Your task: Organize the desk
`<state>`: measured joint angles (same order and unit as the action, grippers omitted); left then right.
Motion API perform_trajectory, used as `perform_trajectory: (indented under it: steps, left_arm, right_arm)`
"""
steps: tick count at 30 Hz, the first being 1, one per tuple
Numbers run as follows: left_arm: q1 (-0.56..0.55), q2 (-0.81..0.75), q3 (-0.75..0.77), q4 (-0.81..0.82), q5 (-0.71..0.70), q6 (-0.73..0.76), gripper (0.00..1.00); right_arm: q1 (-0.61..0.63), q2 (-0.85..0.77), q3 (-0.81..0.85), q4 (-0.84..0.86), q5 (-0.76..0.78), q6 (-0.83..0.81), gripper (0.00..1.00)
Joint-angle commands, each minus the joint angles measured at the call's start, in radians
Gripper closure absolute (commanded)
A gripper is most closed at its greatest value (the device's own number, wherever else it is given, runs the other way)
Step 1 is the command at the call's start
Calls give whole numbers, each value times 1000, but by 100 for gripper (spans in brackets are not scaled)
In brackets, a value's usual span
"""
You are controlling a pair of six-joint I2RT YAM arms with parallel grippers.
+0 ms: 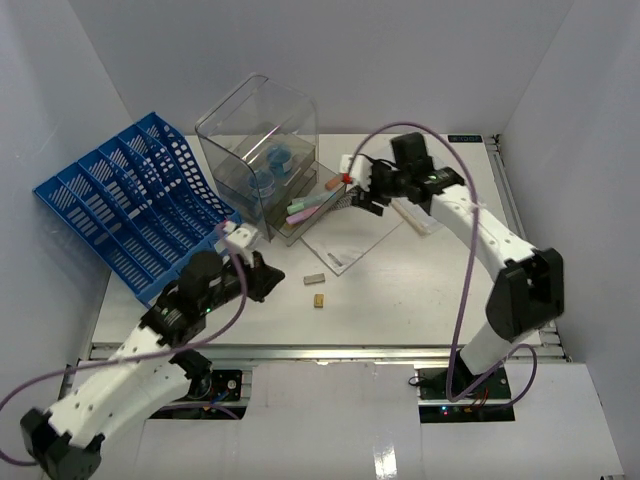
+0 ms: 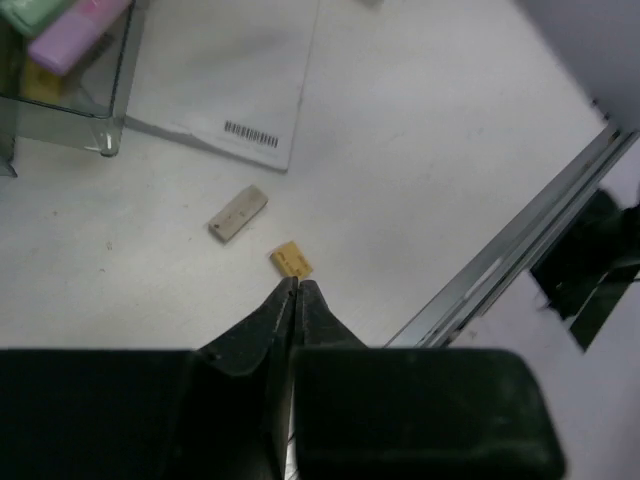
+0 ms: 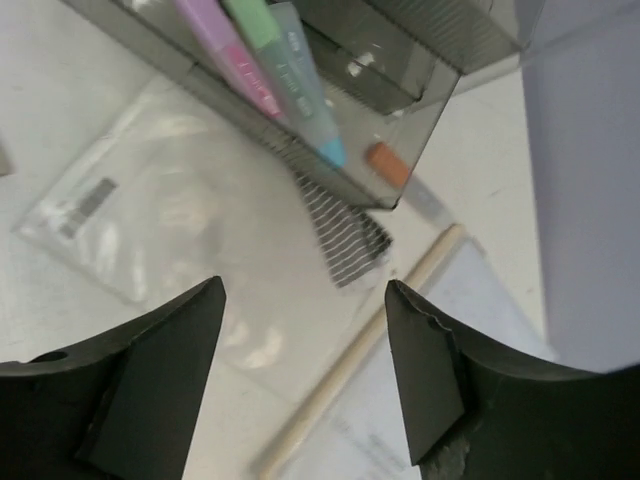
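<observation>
The white desk (image 1: pixel 400 290) holds a small grey block (image 1: pixel 314 279) and a small yellow block (image 1: pixel 318 299) near its middle. My left gripper (image 1: pixel 272 280) is shut and empty, well above the desk just left of them. In the left wrist view its tips (image 2: pixel 296 285) sit right before the yellow block (image 2: pixel 291 260), with the grey block (image 2: pixel 238 213) beyond. My right gripper (image 1: pixel 362 200) is open and empty, above a clear plastic bag (image 1: pixel 350 240) beside the clear bin (image 1: pixel 262 150). In the right wrist view it (image 3: pixel 305 290) hovers over the bag (image 3: pixel 170 210) and a pale stick (image 3: pixel 360 350).
A blue slotted file rack (image 1: pixel 130 205) leans at the back left. The bin's front tray holds highlighters (image 3: pixel 270 70). An orange-capped item (image 3: pixel 388 163) and a striped piece (image 3: pixel 345 230) lie partly under the tray. The metal rail (image 2: pixel 520 250) runs along the near edge.
</observation>
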<state>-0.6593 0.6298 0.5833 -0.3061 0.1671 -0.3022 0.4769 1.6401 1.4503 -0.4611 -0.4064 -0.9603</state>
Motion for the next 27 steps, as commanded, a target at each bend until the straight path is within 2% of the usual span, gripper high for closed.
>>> perform_trajectory:
  steps: [1,6,8,14,19,23,27]
  left_arm:
    - [-67,373,167,32,61,60,90]
    - [-151,726,438,-23,-76,202,82]
    - [-157,877,555,-51,-128,247,79]
    - [-157,1114,775,-122,-339,368,72]
    - [-128,1239,900,-157,-440,453,65]
    - [-98,1295,960,-159,-532,486,43]
    - [-74,1340,1002,-166,-591,508,28]
  right_arm:
    - [-90,-185,-270,-59,-442,75,38]
    - [-164,-287,-445,-47,-535,122,68]
    - [-212,-304,-476,-43,-600,142,71]
    - [-272,-403,-615,94,-610,250,73]
    - [-298,-430,-641,125,-614,265,72]
    - [-321,-433,-654,124,-629,263,72]
    - [-338,-438,-659,124,-636,261,72]
